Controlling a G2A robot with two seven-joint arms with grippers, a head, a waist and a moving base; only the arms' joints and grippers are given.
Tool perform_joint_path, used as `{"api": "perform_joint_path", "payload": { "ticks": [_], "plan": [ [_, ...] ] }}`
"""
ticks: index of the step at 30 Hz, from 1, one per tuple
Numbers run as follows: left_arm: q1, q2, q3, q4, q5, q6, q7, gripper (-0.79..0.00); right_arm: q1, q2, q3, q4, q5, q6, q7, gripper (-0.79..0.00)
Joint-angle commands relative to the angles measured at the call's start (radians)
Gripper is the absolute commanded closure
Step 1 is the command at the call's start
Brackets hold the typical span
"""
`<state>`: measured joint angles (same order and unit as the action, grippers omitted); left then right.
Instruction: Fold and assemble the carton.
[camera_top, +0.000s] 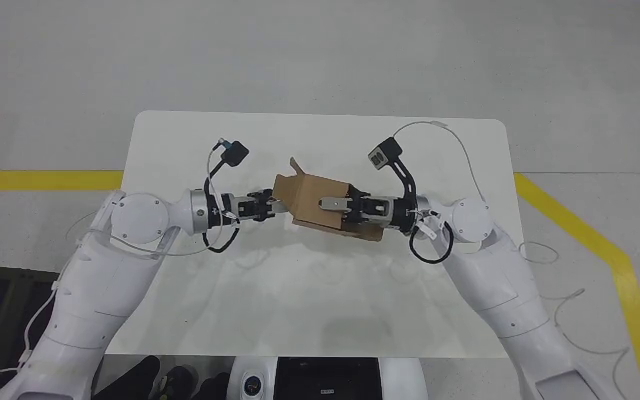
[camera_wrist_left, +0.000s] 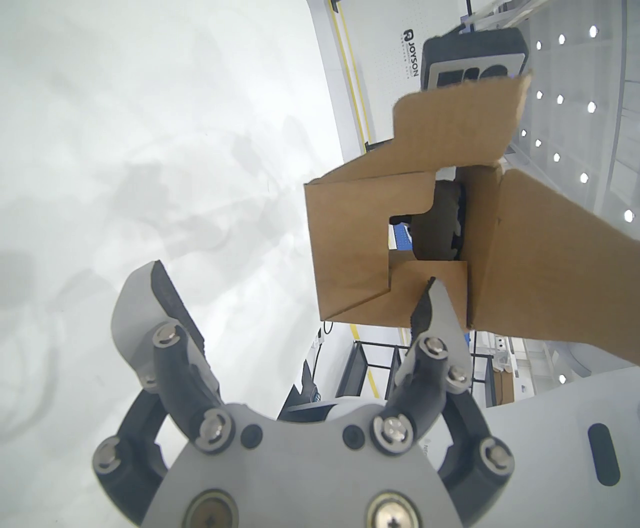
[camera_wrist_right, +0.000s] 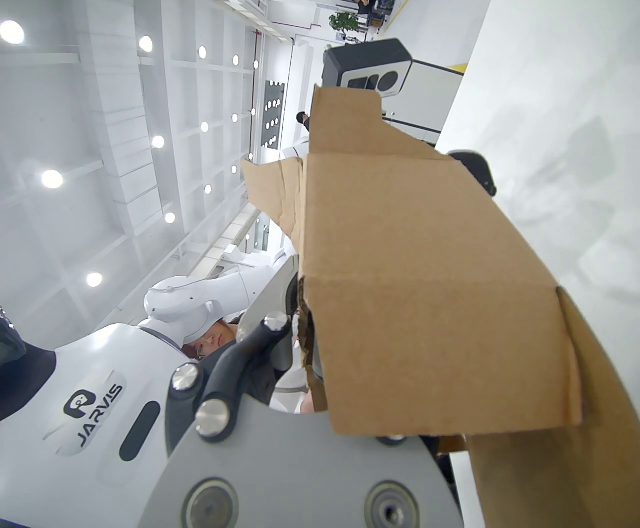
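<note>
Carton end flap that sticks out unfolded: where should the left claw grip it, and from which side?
Probably the flap near its free edge, approached from the open end of the carton, where the open left claw faces it. It is a thin flat panel standing clear, so one finger on each face. The right claw clamps a carton wall, steadying it.

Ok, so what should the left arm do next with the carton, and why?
Probably nudge the left gripper forward to push in the flap at its fingertip. The gripper is open, the carton's end is not yet closed, an outer flap sticks out, and the right gripper holds the carton.
</note>
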<state>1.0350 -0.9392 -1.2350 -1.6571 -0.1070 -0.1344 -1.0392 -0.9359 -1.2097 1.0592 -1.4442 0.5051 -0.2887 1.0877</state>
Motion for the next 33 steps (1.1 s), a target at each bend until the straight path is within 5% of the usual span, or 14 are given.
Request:
{"api": "perform_joint_path", "payload": {
  "ticks": [1, 15, 33],
  "plan": [
    [-0.002, 0.001, -0.008, 0.014, 0.004, 0.000, 0.003, -0.785, -0.009, 0.003, 0.008, -0.005, -0.001, 0.003, 0.010, 0.000],
    [-0.030, 0.005, -0.022, 0.094, 0.049, -0.015, 0.016, -0.785, -0.031, 0.004, -0.027, -0.041, 0.063, 0.060, 0.125, 0.000],
    [-0.033, 0.007, -0.030, 0.081, -0.058, -0.064, -0.064, -0.785, -0.038, 0.001, -0.026, -0.001, 0.049, 0.067, 0.059, 0.000]
  ]
}}
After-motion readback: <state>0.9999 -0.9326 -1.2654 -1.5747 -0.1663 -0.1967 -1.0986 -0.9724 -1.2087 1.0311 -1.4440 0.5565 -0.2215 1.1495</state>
